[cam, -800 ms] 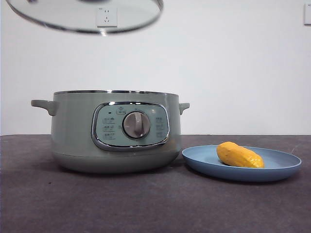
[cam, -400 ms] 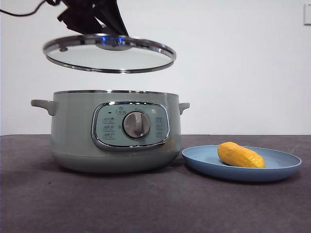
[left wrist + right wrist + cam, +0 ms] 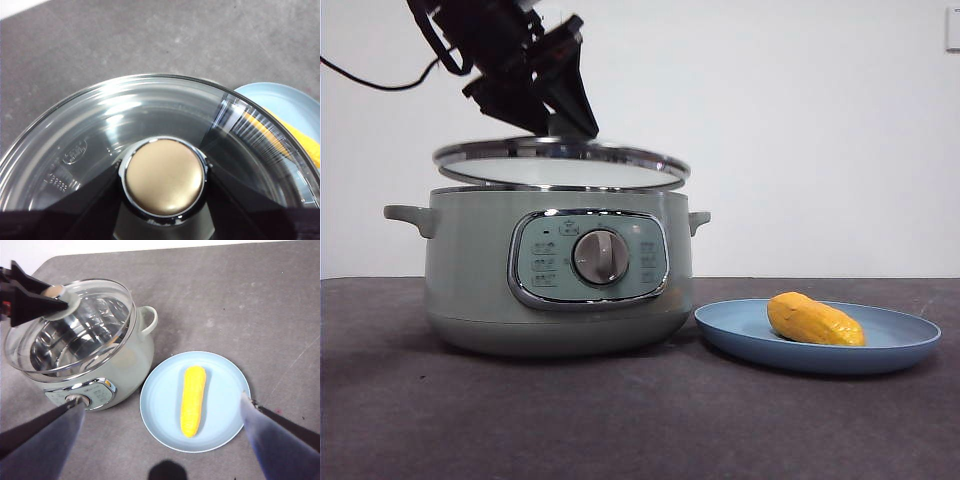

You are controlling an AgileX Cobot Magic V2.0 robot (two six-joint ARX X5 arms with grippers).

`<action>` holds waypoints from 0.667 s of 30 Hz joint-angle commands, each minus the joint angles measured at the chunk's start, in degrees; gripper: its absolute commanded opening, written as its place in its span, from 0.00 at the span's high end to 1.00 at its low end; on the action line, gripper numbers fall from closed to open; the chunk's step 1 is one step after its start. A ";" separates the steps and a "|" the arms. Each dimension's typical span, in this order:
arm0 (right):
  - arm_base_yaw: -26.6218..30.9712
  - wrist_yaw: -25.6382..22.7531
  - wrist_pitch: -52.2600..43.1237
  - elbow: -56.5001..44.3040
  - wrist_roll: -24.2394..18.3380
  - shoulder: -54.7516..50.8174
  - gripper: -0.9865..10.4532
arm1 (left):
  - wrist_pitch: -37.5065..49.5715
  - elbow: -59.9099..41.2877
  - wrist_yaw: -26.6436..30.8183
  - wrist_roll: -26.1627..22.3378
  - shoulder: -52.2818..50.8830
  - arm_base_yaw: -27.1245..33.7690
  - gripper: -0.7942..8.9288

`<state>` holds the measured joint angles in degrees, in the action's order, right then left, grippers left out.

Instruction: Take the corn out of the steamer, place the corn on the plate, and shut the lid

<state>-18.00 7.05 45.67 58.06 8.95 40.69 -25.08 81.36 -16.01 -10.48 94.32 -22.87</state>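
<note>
Corn: lying on the plate, beside the steamer on the worktop. Lid: just above the steamer rim (slightly tilted), its knob clamped by the left end effector. Right end effector: spread wide, high over the plate.

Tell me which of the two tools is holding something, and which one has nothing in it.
The left tool is shut on the lid by its knob, just above the steamer. The right tool is open with nothing in it, high above the plate.
</note>
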 commanded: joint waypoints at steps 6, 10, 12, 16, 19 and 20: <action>-0.04 -0.11 -0.20 -0.15 -0.92 -0.09 0.43 | 2.34 0.70 -0.66 -0.72 -0.48 0.17 0.93; -0.04 -0.09 -0.22 -0.15 -0.92 -0.09 0.43 | 1.66 0.39 -0.68 -0.74 -0.44 0.46 0.93; -0.04 -0.09 -0.22 -0.15 -0.92 -0.09 0.43 | 1.64 -0.04 -0.68 -0.72 -0.44 0.44 0.93; -0.04 -0.09 -0.22 -0.15 -1.01 -0.09 0.43 | 2.14 -1.73 -0.68 -0.72 -0.42 0.44 0.93; -0.04 -0.09 -0.22 -0.15 -1.07 -0.09 0.43 | 2.73 -3.26 -0.68 -0.44 -0.42 0.42 0.93; -0.04 -0.09 -0.22 -0.15 -1.07 -0.09 0.43 | 2.80 -3.65 -0.68 -0.44 -0.42 0.42 0.93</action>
<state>-18.00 7.05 45.65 58.06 8.29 40.69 -23.20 78.26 -16.14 -10.52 94.48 -22.50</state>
